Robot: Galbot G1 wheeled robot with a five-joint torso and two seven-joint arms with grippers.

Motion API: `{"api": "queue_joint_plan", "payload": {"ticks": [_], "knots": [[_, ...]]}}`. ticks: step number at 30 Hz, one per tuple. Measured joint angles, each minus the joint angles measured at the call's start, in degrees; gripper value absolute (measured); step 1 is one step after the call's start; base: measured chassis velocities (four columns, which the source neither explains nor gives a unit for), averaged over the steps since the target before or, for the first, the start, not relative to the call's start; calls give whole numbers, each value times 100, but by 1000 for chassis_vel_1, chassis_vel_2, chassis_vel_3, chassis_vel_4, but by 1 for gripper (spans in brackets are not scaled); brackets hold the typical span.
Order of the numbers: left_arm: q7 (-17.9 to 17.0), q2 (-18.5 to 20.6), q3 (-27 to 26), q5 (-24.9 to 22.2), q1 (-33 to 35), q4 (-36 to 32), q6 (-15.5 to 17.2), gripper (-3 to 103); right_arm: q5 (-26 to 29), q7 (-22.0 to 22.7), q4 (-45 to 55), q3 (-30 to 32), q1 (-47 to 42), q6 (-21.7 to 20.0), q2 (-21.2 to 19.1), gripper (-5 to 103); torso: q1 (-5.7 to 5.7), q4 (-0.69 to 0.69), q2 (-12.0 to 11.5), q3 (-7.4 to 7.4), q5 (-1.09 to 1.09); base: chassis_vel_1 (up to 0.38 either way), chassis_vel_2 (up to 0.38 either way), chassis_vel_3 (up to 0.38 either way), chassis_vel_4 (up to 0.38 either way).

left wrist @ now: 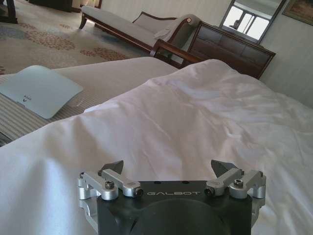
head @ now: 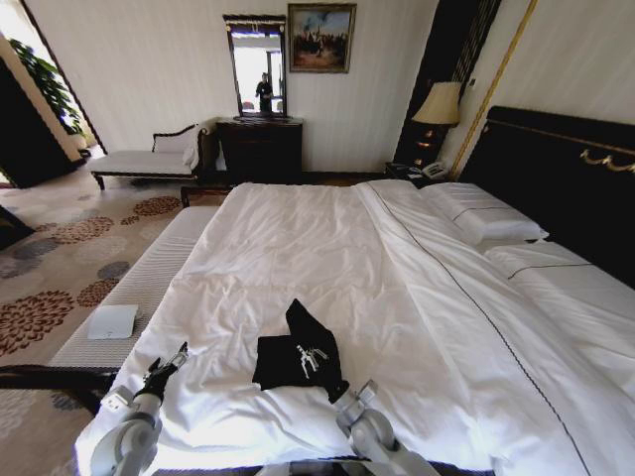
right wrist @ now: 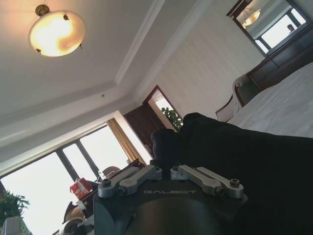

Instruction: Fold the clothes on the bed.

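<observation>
The T-shirt [head: 294, 355] lies on the white duvet [head: 298, 258] near the foot-side edge of the bed [head: 556, 297], a dark bunched patch with one pointed flap lifted toward the far side of the bed; its long axis runs roughly from the near edge toward the far side, leaning slightly to the left. Around the T-shirt the duvet is bare and wide on every side, with much open room toward the pillows [head: 481, 213]. The right claw [head: 311, 359] sits on top of the T-shirt, and in the right wrist view its fingers [right wrist: 128, 180] are drawn together with black cloth [right wrist: 234, 161] draped over them, so it appears to be pinching the fabric, though the exact hold is hidden. The left claw [head: 171, 362] hovers to the left of the T-shirt, close to the bed's left edge, with its fingers [left wrist: 113, 169] spread apart and nothing between them, over plain duvet [left wrist: 186, 117]. Beyond that edge a striped bench [head: 129, 297] carries a pale flat pad [head: 111, 321], left of the T-shirt.
</observation>
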Motion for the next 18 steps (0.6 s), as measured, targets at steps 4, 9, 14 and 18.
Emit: {"api": "queue_joint_plan", "payload": {"ticks": [4,9,14,18], "knots": [[0,6,-44,-4,10,-22,-1,100,-9,22,-146,-521,399,-5,-414,2,0,0,0,0,-2,0,0,0,0],[0,-59,-69,-12,27,-46,-1,100,-40,94,-189,-1008,895,-73,-701,2,0,0,0,0,-1,0,0,0,0],[0,-73,-95,-12,43,-46,-9,100,-137,174,-311,-1139,1090,-80,-660,2,0,0,0,0,-1,0,0,0,0],[1,-71,-105,-19,30,-36,-11,100,-164,187,-372,-1182,1122,-62,-628,2,0,0,0,0,-1,0,0,0,0]]}}
